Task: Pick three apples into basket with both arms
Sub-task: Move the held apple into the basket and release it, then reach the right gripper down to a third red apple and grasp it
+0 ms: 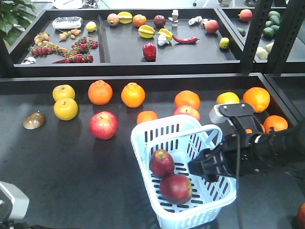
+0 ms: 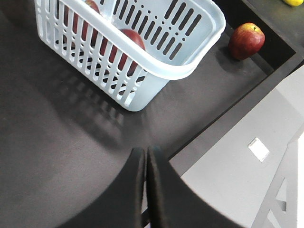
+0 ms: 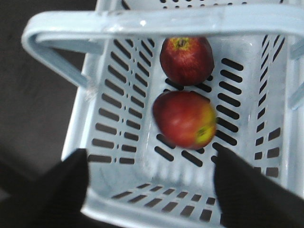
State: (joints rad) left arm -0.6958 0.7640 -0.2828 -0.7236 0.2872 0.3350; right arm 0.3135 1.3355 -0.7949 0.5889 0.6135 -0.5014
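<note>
Apples (image 3: 186,59) lie in basket (image 3: 111,102) below wide-spread right claw (image 3: 151,183); left claw (image 2: 146,156) closed.

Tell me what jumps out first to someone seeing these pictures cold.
The pale blue-white basket at front centre of the dark table draws the eye, with two dark red apples lying in it. The right gripper hangs open over the basket's right end, while the left gripper sits shut near the table's front edge. A third dark red apple waits on the table beyond the basket, near the corner.
</note>
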